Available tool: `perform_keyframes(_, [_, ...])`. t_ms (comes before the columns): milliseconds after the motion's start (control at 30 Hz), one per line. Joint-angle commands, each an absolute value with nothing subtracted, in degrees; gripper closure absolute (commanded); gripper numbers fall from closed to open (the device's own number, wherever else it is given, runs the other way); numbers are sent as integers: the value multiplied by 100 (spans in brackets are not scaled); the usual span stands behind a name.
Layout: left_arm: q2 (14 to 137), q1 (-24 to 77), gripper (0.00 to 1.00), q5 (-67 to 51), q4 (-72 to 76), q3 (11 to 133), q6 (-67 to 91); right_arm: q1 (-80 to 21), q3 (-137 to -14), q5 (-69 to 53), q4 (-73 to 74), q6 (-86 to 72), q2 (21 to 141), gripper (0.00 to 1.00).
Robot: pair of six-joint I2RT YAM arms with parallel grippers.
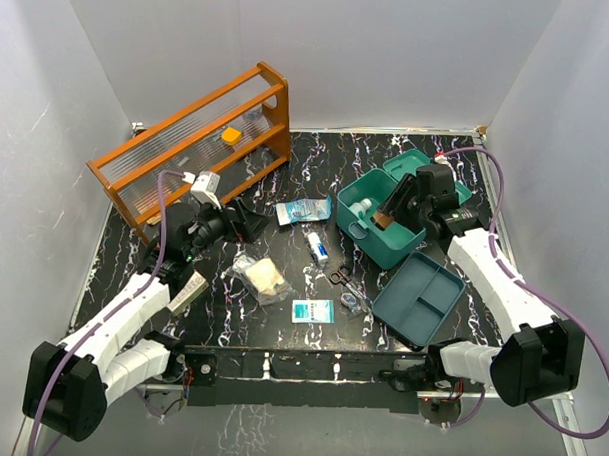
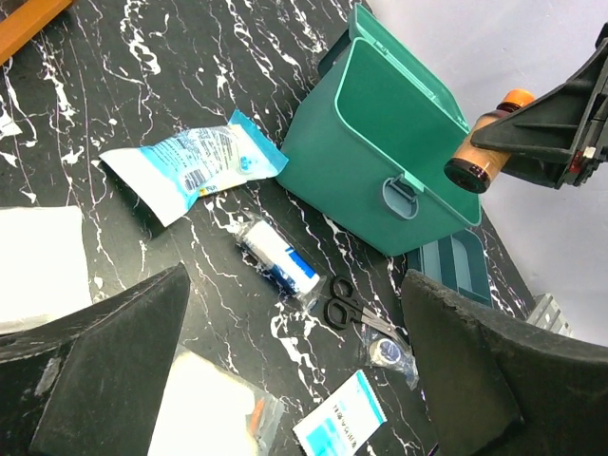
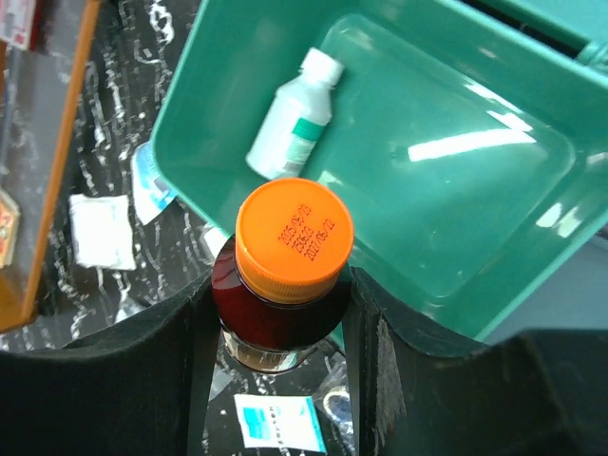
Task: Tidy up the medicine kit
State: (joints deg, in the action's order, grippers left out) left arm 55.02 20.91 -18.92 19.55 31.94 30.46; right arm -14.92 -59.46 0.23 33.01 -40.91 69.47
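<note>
While the teal medicine kit (image 1: pixel 389 249) is seen lid-open at the table's (image 1: pixel 231 326) right rear, the left gripper (image 2: pixel 294 380) is spread wide, holding nothing, and an orange-capped amber bottle (image 3: pixel 293 237) is clamped in the right gripper (image 1: pixel 393 206) over the kit's edge, a white bottle (image 3: pixel 290 119) lying inside.

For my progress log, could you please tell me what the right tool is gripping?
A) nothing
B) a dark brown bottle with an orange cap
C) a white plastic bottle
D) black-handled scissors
B: the right tool is closed on the dark brown bottle with the orange cap, while the white plastic bottle lies inside the teal-green plastic box.
</note>
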Motion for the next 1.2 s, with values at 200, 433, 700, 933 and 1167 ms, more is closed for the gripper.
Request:
perform_keyframes(200, [5620,2101,7,-1925,1907,3532,2884,-1195,-6197,639,3119,-3717,7394,60])
perform_keyframes(433, [5892,2101,7,-1831,1948,3653,2902,-1195,-6034,493,2639,-3859,7686,60])
perform_keyframes(700, [6262,2101,7,-1912,2022,3737,2961,-1204,-5893,201,2364,-4161,8185,60])
perform_keyframes(933, [6279,2102,7,-1969,2028,3707,3004,-1265,-5975,-139,2295,-4242,8612,59])
perform_keyframes(1167, [6288,2105,7,-2062,2186,3574,3067,-1451,-6250,-221,2221,-4592,9119,57])
